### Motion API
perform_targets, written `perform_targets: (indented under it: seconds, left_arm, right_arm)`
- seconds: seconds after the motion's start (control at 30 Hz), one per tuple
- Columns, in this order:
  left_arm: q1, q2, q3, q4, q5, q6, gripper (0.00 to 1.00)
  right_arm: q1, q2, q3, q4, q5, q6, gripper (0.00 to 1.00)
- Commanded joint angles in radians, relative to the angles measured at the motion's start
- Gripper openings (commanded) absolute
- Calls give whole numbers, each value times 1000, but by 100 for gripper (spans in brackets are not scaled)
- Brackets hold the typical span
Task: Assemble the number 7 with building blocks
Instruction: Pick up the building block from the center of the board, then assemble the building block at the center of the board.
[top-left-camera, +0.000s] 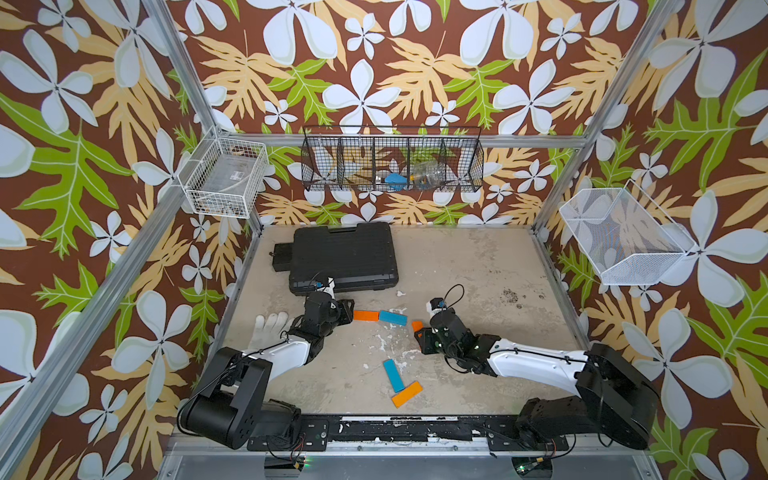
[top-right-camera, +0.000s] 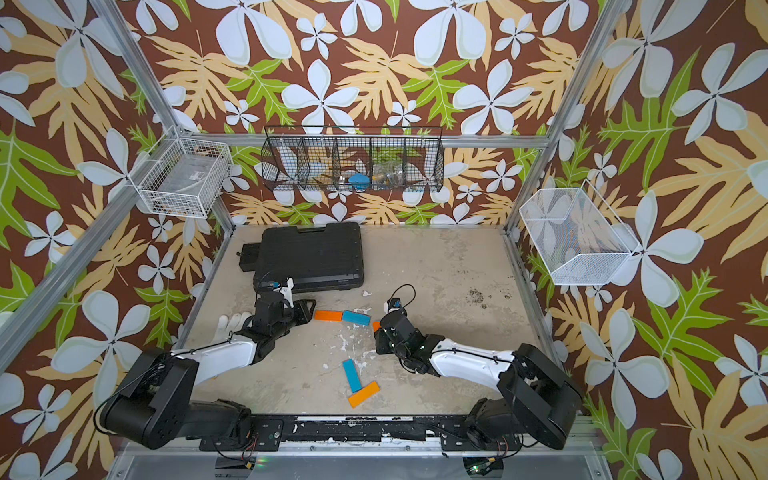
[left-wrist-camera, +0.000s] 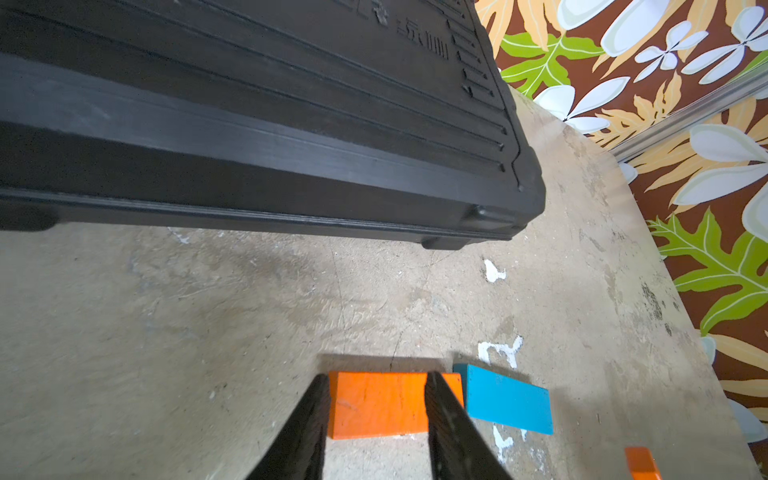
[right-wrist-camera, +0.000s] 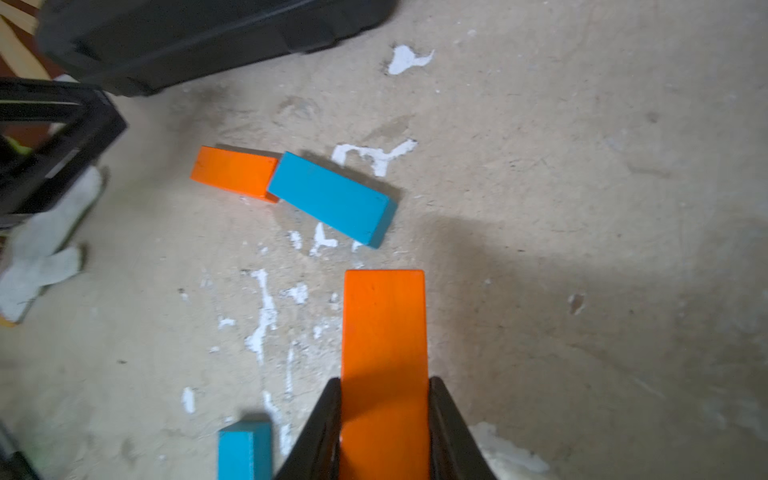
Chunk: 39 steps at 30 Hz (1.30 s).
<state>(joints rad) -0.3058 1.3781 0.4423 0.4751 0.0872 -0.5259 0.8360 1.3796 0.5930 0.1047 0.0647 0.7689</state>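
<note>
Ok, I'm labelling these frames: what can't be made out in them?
- Both top views: held orange block, mostly hidden by the right gripper.
- Right wrist view: nearer blue block, cut off by the frame edge.
- Both top views: black wire basket contents, too small behind mesh.

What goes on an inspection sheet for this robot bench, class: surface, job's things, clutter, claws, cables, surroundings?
Surface: chipped, worn beige tabletop.
Job's things: first orange bar, flat and rectangular, touching first sky-blue bar end to end; second blue bar and second orange bar meet at an angle near the front; third orange bar held.
Clutter: black plastic case; white cloth glove.
Claws: left claw, jaws apart over the first orange bar, contact unclear; right claw shut on the third orange bar.
Cables: black cable loop at the right wrist.
Surroundings: floral wallpaper, aluminium frame, white wire basket, black mesh rack, white mesh basket.
</note>
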Motion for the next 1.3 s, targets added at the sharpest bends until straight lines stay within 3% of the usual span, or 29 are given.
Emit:
perform_targets:
  seconds: [0.0,0.3,0.63,1.27]
  left_arm:
    - [2,-3,4,9,1,-7,41]
    - [2,-1,4,5,-7,-5,41]
    - [2,-4,4,5,-3,-11,41]
    - [2,-7,3,7,6,-17,41]
  right_arm:
    - [25,-13,0,-15,-29,92,24]
    - [164,139,99,-94,109,227,26]
    - [176,295,225,-247,243,334,24]
    - [178,413,324,-246,191,371,29]
